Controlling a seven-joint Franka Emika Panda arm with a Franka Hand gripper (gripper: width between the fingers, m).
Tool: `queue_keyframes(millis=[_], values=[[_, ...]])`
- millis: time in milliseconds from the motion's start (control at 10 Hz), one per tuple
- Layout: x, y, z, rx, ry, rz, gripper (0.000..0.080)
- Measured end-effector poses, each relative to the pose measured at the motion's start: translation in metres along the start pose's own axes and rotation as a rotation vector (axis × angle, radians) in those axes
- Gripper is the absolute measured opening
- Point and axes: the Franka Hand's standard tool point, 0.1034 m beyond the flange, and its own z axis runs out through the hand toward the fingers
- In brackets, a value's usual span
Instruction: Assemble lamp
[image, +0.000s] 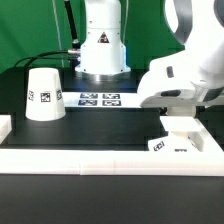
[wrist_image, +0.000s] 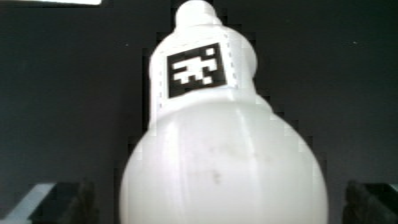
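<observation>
Wrist view fills with the bulb (wrist_image: 222, 150), lying on the dark table directly below my pincer, its tagged neck pointing away and its round head between the two fingertips (wrist_image: 54, 205), which stand wide apart and hold nothing. I judge this the bulb pick-up step: next I must lower straight and close on the rounded body without letting it roll. Further out in the exterior view, the gripper (image: 180, 118) hangs above the bulb, with the shade (image: 44, 95) well apart from it.
</observation>
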Motion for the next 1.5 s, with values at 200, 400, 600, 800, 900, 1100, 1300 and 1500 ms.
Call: queue_keyframes(millis=[200, 400, 600, 800, 900, 1100, 1300, 1500], values=[[0.000, 0.001, 0.005, -0.001, -0.009, 0.010, 0.0699], [0.000, 0.001, 0.008, -0.001, -0.015, 0.021, 0.0699], [-0.001, 0.002, 0.011, -0.002, -0.021, 0.023, 0.0699], [-0.001, 0.003, 0.014, -0.002, -0.026, 0.029, 0.0610], [-0.001, 0.002, 0.014, -0.003, -0.026, 0.027, 0.0577], [-0.001, 0.001, 0.014, -0.003, -0.026, 0.027, 0.0577], [-0.001, 0.002, 0.014, -0.003, -0.026, 0.026, 0.0577], [-0.002, 0.009, 0.000, 0.008, -0.005, -0.031, 0.0577]])
